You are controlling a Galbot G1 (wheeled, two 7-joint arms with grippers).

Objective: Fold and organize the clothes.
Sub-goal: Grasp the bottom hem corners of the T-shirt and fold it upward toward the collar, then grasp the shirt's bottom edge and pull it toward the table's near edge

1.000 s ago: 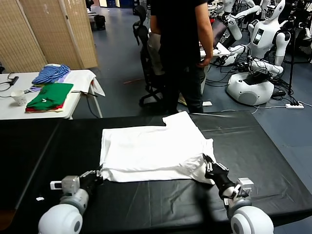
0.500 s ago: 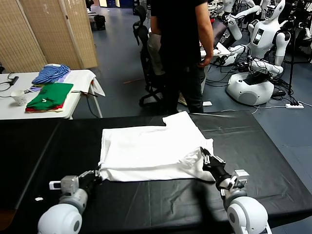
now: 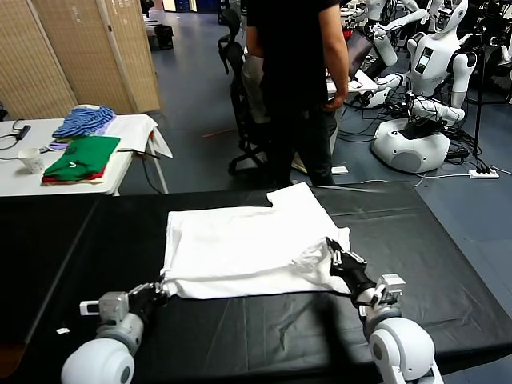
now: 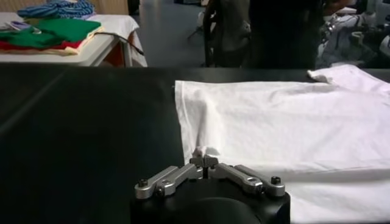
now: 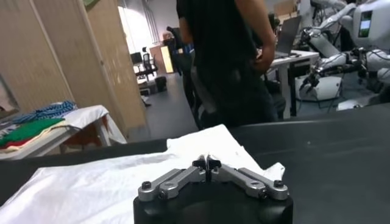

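Obs., head view. You have one white short-sleeved cotton T-shirt (image 3: pixel 240 248) lying flat and partly folded on the black-covered worktop (image 3: pixel 80 240), near its middle.

Left pincer (image 3: pixel 162 286): clenched on the shirt's near left corner; in the left wrist view a tuft of cloth sits between the tips.

Right pincer (image 3: pixel 330 252): tips together at the near right corner, where the cloth rises in a ridge; it reads as pinching the fabric.

Surroundings: one person in black clothes (image 3: pixel 300 80) stands directly behind the worktop's far edge, with one black office chair (image 3: pixel 240 96) just beside them. Nothing lies between the pincers and the shirt.

To your left, one white side table (image 3: pixel 24 180) carries:
- one green folded garment (image 3: pixel 84 154) on top of a red one (image 3: pixel 56 179)
- one blue striped garment (image 3: pixel 84 120)
- one white cup (image 3: pixel 32 160)

Far right: at least two white robots (image 3: pixel 416 136), well apart from the worktop.
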